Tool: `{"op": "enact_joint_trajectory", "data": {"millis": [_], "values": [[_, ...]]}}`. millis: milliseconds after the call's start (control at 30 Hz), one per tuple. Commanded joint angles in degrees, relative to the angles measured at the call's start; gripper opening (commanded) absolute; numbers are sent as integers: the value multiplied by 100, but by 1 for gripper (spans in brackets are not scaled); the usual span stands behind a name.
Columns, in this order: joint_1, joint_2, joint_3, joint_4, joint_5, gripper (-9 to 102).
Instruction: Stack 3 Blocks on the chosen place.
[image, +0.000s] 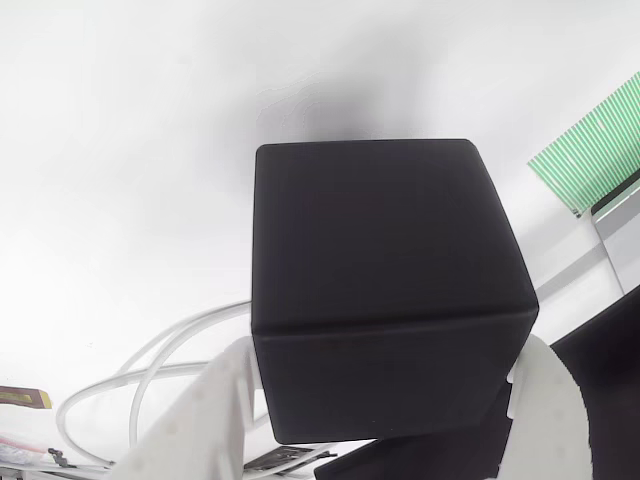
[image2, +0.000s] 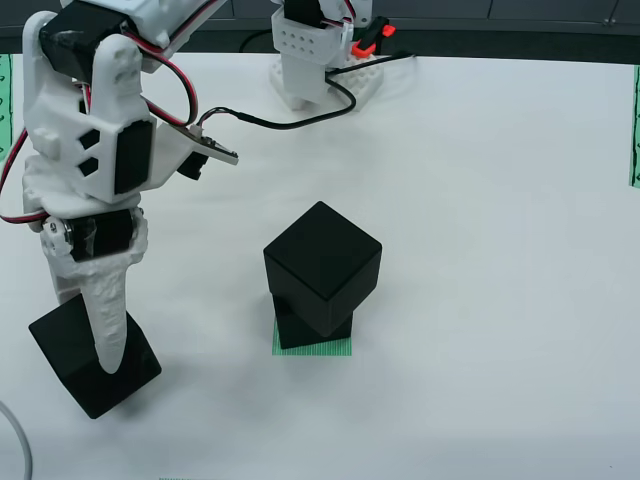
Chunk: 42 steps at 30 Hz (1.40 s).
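A matte white table surface (image2: 500, 200) fills the view from above, evenly lit with soft shadows. A dark band (image2: 500, 40) borders the upper edge of the frame.

In the view from above, two blocks are sitting stacked mid-desk (image2: 500, 200) on the patch (image2: 313, 347), the top block (image2: 322, 262) turned askew over the lower block (image2: 310, 325). Well to their left, the third block (image2: 95, 362) is sitting tilted between the claw (image2: 105, 345) fingers, the arm's base (image2: 318, 50) standing behind.
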Motion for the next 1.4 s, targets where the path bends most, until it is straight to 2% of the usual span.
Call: {"op": "enact_joint_trajectory", "data": {"millis": [0, 733, 1233, 1367], "values": [[62, 571, 62, -132, -26, 16], [123, 2171, 1397, -659, -26, 16], [-149, 3560, 1872, -826, -185, 16], [-299, 3946, 2180, -1099, -255, 16]]}}
